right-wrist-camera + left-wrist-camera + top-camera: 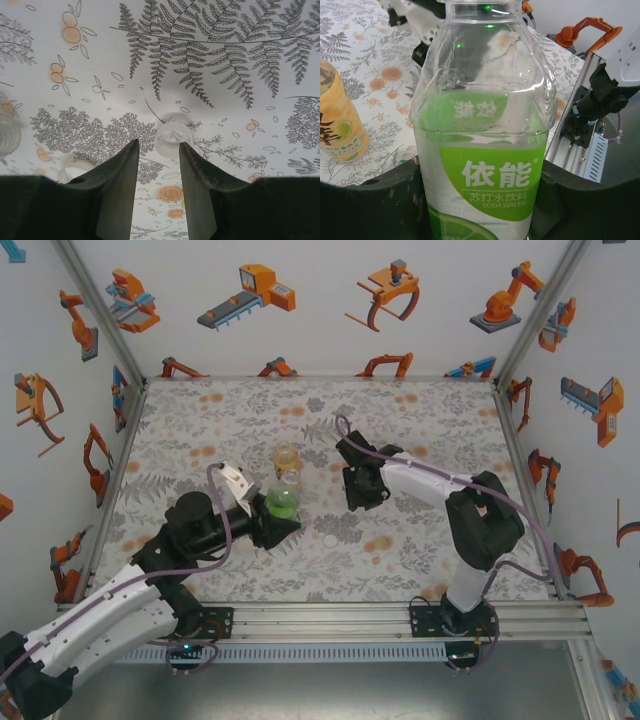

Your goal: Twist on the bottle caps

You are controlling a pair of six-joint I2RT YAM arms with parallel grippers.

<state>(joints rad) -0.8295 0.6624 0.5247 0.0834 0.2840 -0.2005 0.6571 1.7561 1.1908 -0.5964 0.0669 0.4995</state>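
Left wrist view: your left gripper (482, 202) clamps the green bottle (485, 125). Your right gripper (159, 150) stands slightly parted, holding nothing, a white cap (172, 137) just beyond its tips.

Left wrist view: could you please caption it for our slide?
Left fingers clamp a green-labelled soda water bottle, amber tea bottle beside it on the floral table.
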